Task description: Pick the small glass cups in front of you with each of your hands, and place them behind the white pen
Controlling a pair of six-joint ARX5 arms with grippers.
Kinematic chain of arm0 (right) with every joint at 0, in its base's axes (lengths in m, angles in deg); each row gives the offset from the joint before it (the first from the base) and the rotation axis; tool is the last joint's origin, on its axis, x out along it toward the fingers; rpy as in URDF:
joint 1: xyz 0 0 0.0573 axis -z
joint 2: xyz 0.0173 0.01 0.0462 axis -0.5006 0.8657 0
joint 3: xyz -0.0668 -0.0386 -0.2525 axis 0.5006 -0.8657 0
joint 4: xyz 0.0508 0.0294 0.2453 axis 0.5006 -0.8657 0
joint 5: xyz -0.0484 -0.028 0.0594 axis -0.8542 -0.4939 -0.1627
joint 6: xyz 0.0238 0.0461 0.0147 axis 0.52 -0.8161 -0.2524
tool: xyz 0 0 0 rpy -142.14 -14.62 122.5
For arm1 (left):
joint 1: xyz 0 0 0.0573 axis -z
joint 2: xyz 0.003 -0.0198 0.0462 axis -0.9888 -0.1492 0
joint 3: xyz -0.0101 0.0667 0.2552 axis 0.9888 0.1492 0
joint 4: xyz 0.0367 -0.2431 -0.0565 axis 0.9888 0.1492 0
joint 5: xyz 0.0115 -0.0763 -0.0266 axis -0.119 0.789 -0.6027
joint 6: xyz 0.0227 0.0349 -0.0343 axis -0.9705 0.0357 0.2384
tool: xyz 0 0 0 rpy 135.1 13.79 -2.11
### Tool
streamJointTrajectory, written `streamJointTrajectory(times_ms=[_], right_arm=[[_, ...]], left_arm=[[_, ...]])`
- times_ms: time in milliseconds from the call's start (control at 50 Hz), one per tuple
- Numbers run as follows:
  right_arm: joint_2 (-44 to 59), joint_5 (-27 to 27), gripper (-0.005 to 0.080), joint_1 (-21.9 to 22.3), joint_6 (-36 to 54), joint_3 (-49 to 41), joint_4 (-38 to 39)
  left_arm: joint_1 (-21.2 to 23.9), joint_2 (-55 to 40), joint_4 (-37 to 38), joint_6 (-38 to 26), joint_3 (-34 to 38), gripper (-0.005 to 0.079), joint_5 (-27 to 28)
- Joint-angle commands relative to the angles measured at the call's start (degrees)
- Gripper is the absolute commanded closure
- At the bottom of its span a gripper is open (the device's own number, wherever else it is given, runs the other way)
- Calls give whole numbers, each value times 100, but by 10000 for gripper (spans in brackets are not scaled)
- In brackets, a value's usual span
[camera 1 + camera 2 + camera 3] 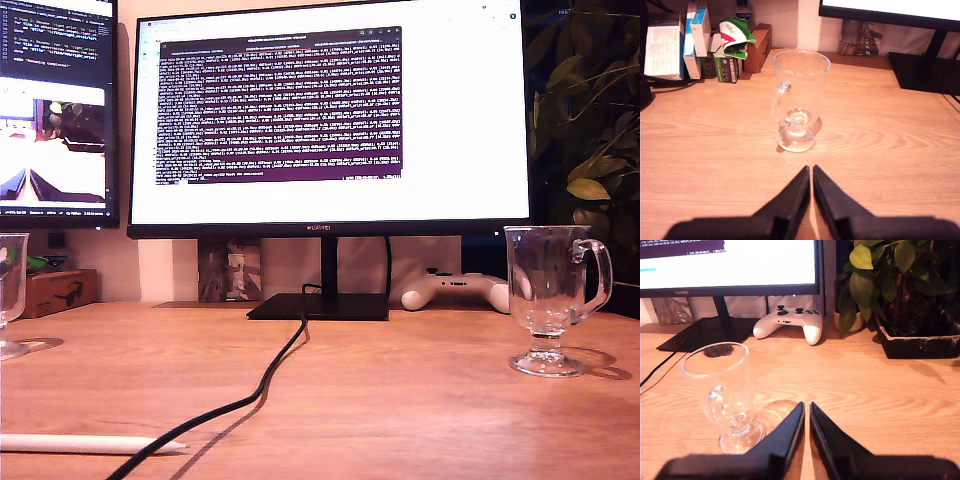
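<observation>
Cups come first, and neither is held yet. Our first gripper has its fingers pressed nearly together, a thin slit between them, aimed at one glass cup that stands upright just ahead on the wooden desk. Our second gripper is closed the same way, and the other glass cup stands a little off its line, near one fingertip. In the exterior view, this cup is at the right and the other one is cut off by the left edge, well apart.

To do the reach well, we judge both sets of fingers must spread wide before advancing, then close on the bowl rather than the thin stem or the handle; the second gripper should also shift sideways to centre its cup.

Both cups look empty and clear.

The white pen lies flat at the exterior view's lower left, beside a black cable.
</observation>
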Motion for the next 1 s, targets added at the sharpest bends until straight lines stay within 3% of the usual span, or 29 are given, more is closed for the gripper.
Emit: streamJointTrajectory(times_ms=[0,720,840,980], right_arm=[[-37,-15,763,37,20,-11,55],[-37,52,763,37,-96,-11,66],[-37,457,763,35,-1200,-4,66],[-37,946,763,35,-2765,-2,63]], left_arm=[[-22,48,4,20,170,763,4],[-22,48,0,20,170,763,7],[-22,48,-31,116,170,763,116],[-20,48,-98,911,170,763,566]])
